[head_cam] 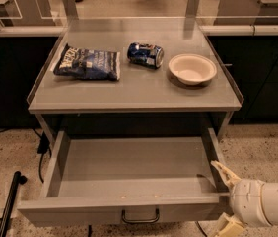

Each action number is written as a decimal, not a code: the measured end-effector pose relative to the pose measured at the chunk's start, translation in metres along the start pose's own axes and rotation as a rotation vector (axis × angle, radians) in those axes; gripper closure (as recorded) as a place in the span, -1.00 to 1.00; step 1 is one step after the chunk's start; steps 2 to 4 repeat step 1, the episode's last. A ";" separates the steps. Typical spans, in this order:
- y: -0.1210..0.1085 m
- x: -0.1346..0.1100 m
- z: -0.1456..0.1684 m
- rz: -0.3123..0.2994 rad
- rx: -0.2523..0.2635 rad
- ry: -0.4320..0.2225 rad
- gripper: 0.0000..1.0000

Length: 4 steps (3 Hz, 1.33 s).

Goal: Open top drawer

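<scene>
The top drawer (80,210) stands pulled far out from under the grey table top (134,95). Its shallow grey inside (134,162) is bare, and its small dark bracket handle (140,216) sits at the centre of the front. My gripper (225,199) is at the drawer's front right corner, on a white wrist coming in from the right. It is open. One cream finger (222,172) lies over the drawer's right wall, and the other finger (227,226) is below and in front of the drawer front. No other drawers show.
A dark blue chip bag (87,63), a blue soda can (145,54) lying on its side and a white bowl (192,68) rest on the table top. A black pole (8,201) and cables (43,149) are on the floor at left. Dark cabinets flank the table.
</scene>
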<state>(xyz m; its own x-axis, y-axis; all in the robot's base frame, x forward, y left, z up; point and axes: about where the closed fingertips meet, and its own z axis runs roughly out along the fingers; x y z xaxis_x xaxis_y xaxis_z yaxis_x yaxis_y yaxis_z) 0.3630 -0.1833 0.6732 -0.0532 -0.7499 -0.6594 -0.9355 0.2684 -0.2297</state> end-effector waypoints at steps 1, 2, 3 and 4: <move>0.000 0.000 0.000 0.000 0.000 0.000 -1.00; 0.000 0.000 0.000 0.000 0.000 0.000 -1.00; 0.000 0.000 0.000 0.000 0.000 0.000 -1.00; 0.000 0.000 0.000 0.000 0.000 0.000 -1.00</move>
